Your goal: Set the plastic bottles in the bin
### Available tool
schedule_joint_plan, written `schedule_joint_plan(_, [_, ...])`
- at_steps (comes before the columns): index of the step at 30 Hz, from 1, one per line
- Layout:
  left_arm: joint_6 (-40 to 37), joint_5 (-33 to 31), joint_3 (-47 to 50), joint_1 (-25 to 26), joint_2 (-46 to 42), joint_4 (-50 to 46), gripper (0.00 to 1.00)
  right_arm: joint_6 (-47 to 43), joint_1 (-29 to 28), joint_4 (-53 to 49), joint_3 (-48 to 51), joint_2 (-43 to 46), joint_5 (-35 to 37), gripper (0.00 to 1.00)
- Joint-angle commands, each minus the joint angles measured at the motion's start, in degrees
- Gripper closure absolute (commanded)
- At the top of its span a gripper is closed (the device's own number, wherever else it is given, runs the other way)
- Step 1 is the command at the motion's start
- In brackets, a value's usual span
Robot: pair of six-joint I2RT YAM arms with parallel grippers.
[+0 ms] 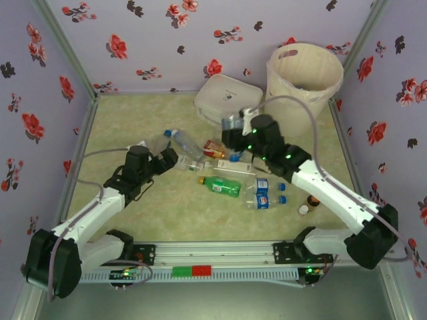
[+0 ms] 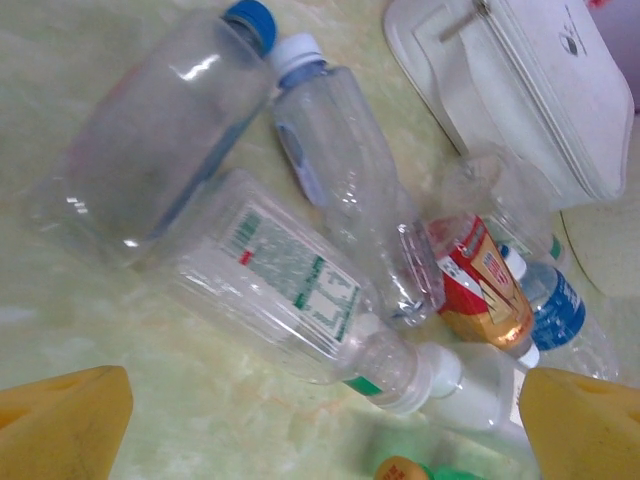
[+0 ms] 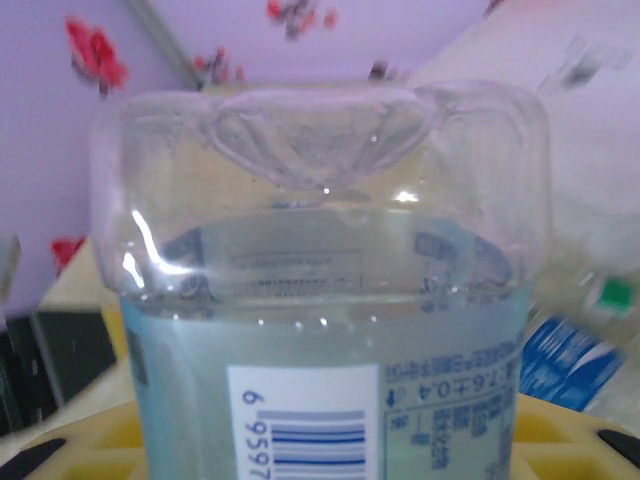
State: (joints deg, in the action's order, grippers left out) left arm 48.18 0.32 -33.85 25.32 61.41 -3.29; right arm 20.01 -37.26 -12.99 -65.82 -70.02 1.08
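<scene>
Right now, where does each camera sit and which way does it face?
Top external: above, behind the bases, facing down on the table; both arms show.
Left wrist: behind the left tool, facing down on bottles; fingertips show.
Right wrist: behind the right tool, facing its held clear bottle; fingertips below.
Shared: white case, top and left.

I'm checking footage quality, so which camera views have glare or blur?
Top external: soft, evenly lit, faint shadows. Left wrist: white glare on the blue-capped bottle, lower edge blurred. Right wrist: held bottle fairly sharp, background out of focus.
</scene>
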Motion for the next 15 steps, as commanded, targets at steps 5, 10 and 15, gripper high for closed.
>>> schedule_joint_plan(5, [-6.26,0.75,-7.74,4.71,5.5,-4.77,0.0,-1.27,17.1,1.26,-11.93,0.04,-2.3,0.56])
schedule_joint_plan(10, [-7.65,-2.42,-10.16,7.59,7.11,-7.84,0.0,1.41,26.42,4.54,-20.97,-7.65,-1.52,0.58])
schedule_joint_plan(15, [-4.91,-12.34,-9.31,9.57,5.59,-11.36,0.0,0.62,30.25,4.96,-30.81,-17.25,2.14,0.59])
